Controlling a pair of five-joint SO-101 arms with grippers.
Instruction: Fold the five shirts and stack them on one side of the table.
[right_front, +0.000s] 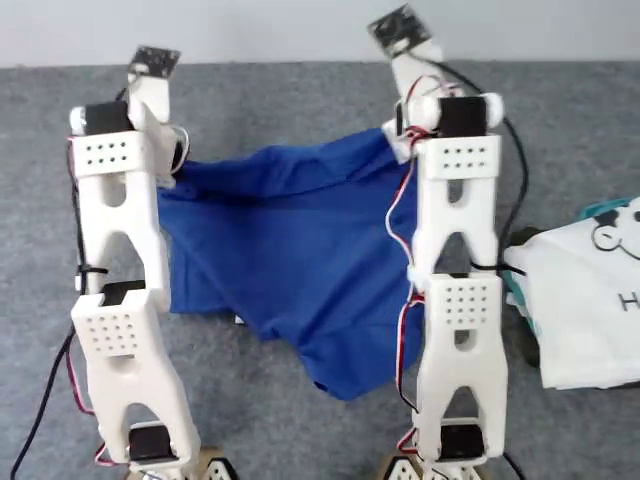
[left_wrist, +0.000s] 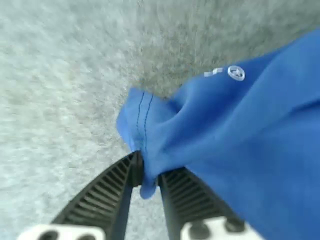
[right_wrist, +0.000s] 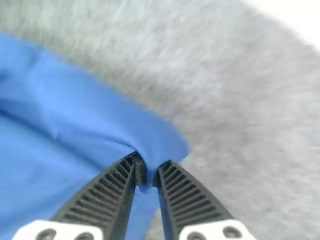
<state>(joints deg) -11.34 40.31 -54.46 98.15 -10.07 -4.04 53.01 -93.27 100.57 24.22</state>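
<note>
Blue shirt (right_front: 290, 250): spread rumpled at the centre of the grey tabletop (right_front: 300, 100), held between the two arms. Its 9 and 3 o'clock edges run under their white links, and one corner trails toward 6 o'clock.
Hard to make out: from above, the arms' own bodies cover both claw tips near 11 and 1 o'clock. What lies under the shirt's folds is hidden.
Left claw (left_wrist: 148, 172): fingers drawn almost together, pinching a bunched fold beside the stitched hem. The cloth fills the narrow gap and a small nub of it pokes through.
Right claw (right_wrist: 148, 175): closed on a folded edge of the same shirt, with grey tabletop beyond it.
White shirt (right_front: 590, 300): folded at 3 o'clock, well apart from the blue one. It is cut off by the frame edge, with its black print only partly seen and a teal layer showing at its border.
</note>
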